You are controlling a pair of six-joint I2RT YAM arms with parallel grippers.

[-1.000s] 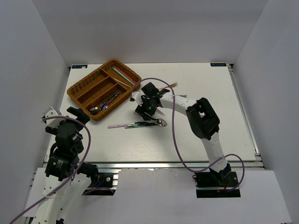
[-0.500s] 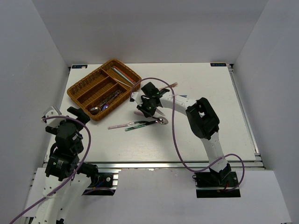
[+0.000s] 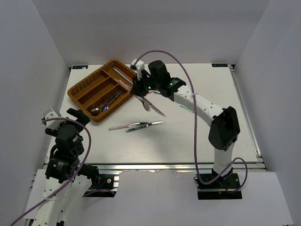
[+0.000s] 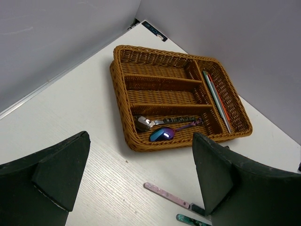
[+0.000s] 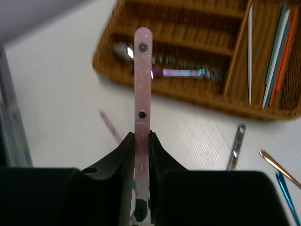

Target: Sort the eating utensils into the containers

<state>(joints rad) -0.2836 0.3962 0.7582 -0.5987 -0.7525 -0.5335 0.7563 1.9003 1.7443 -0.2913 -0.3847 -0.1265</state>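
My right gripper (image 5: 142, 136) is shut on a pink-handled utensil (image 5: 142, 70) with rivets. In the top view the right gripper (image 3: 139, 90) holds that utensil (image 3: 155, 108) in the air at the brown wicker tray's (image 3: 77, 94) near right corner, silver end slanting down. The tray (image 4: 123, 101) holds a silver spoon (image 4: 143, 123) and an iridescent spoon (image 4: 162, 134) in one compartment, and chopsticks (image 4: 215, 96) in another. A second pink-handled utensil (image 3: 117, 127) and a green-handled one (image 3: 137, 125) lie on the table. My left gripper (image 4: 141, 188) is open and empty, away from the tray.
In the right wrist view a silver handle (image 5: 235, 148), a rose-gold utensil (image 5: 277, 169) and a blue one (image 5: 287, 197) lie on the table below the tray. White walls surround the table.
The right gripper has shut on the pink-handled utensil and lifted it off the table, up and back toward the tray. The left arm has not moved.
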